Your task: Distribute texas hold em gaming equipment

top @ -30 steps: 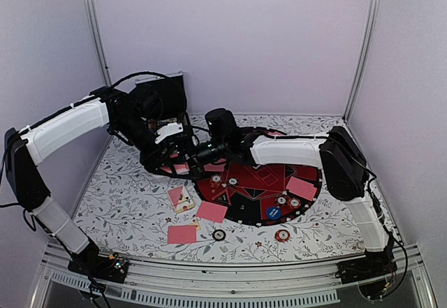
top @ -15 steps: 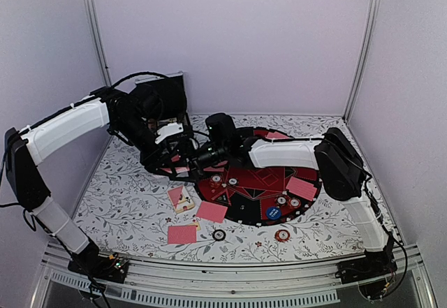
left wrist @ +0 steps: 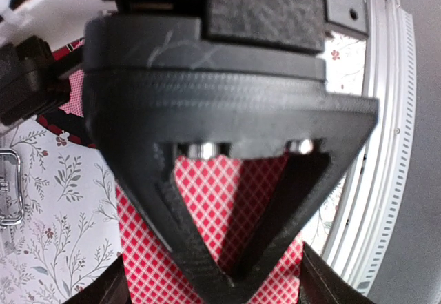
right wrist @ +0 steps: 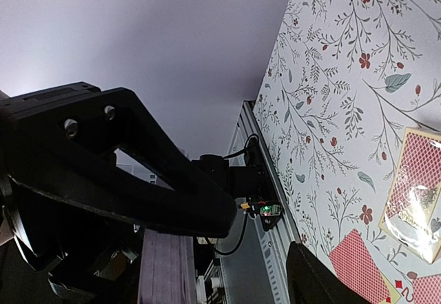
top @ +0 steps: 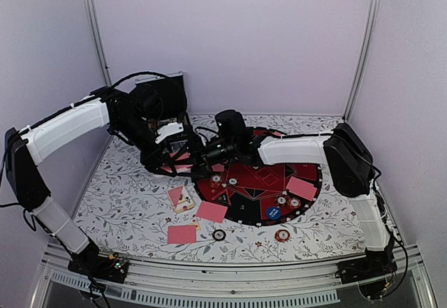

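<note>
Since the earlier frames, the right arm has swung its elbow outward to the right and its wrist has shifted slightly the same way. The left arm and every item on the bench [top: 126, 189] are unchanged.

1. Deck. The deck [left wrist: 145, 256] of pink-red checked cards is raised above the bench at the rear left rim of the mat [top: 258, 175]. It is held in the left end effector [top: 173, 160], whose jaws are closed against the deck's two edges.
2. Right end effector. The right end effector [top: 204, 156] is just beside the deck. In the left wrist view a dark triangular finger, apparently its own, crosses the card backs. Its jaws stand partly open, and no card is gripped yet; whether the jaws are moving cannot be told.
3. Items already set out. A single card [top: 181, 234] lies face down at the front of the bench. A second card [top: 211, 211] lies at the mat's near rim, a third card [top: 174, 195] just left of that rim, and a fourth card [top: 302, 188] on the right part of the mat. An orange-red chip [top: 282, 235] and a dark chip [top: 218, 235] lie on the bench in front of the mat. Further chips [top: 216, 179] lie on the mat.
4. Progress. Judged from this layout, distribution is partly complete: several positions hold a card or chips, and further cards appear to remain in the deck to be dealt
</note>
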Controlling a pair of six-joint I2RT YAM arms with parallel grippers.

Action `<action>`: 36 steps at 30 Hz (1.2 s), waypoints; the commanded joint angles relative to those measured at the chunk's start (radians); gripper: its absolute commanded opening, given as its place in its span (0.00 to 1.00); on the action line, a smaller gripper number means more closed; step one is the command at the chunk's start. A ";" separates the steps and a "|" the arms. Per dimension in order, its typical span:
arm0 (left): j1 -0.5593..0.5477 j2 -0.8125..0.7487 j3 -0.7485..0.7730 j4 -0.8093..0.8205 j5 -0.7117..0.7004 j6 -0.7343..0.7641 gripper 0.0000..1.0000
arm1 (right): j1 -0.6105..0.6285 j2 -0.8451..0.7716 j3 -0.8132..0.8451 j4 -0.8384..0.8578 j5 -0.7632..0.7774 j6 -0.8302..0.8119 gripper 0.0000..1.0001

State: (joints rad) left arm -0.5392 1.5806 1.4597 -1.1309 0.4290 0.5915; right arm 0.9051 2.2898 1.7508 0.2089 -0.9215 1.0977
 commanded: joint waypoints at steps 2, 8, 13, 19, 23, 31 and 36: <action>0.007 -0.024 0.025 0.000 0.016 0.004 0.00 | -0.032 -0.034 -0.044 -0.095 0.041 -0.042 0.61; 0.007 -0.027 0.017 0.000 0.014 0.003 0.00 | -0.044 -0.053 -0.047 -0.122 0.042 -0.063 0.54; 0.007 -0.031 0.004 0.006 0.013 0.002 0.00 | -0.056 -0.081 -0.053 -0.133 0.046 -0.071 0.44; 0.007 -0.033 -0.009 0.010 0.008 0.004 0.00 | -0.065 -0.104 -0.050 -0.171 0.050 -0.090 0.41; 0.008 -0.034 -0.007 0.010 0.007 0.005 0.00 | -0.070 -0.116 -0.050 -0.198 0.052 -0.109 0.40; 0.008 -0.029 -0.010 0.011 0.005 0.005 0.00 | -0.078 -0.138 -0.054 -0.239 0.049 -0.125 0.34; 0.010 -0.023 -0.016 0.015 -0.002 0.004 0.00 | -0.080 -0.155 -0.055 -0.247 0.046 -0.126 0.28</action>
State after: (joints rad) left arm -0.5388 1.5803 1.4479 -1.1278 0.4091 0.5915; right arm 0.8410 2.1796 1.7134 0.0158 -0.8997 0.9859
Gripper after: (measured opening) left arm 0.657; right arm 0.299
